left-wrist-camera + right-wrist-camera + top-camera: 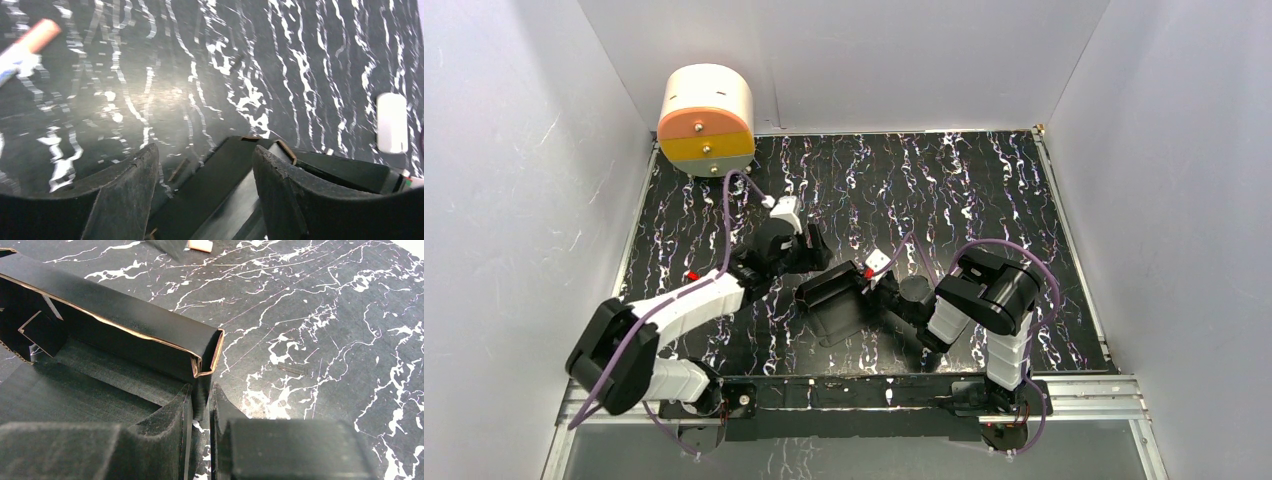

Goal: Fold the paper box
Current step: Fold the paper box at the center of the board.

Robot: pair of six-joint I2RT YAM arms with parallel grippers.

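The paper box [832, 290] is a partly folded piece of black card in the middle of the marbled table, with one long wall raised and a flat panel [844, 322] lying toward the arms. My left gripper [812, 252] is at the box's far-left end. In the left wrist view it [205, 157] stands open, with nothing between its fingers [127, 195]. My right gripper [876, 290] is at the box's right end. In the right wrist view it [200, 395] is shut on a thin flap at the corner of the raised wall [125, 327].
A round cream and orange container [707, 120] stands at the back left corner. White walls enclose the table on three sides. A metal rail [1084, 385] runs along the near edge by the arm bases. A small white part [391, 122] shows beyond the box.
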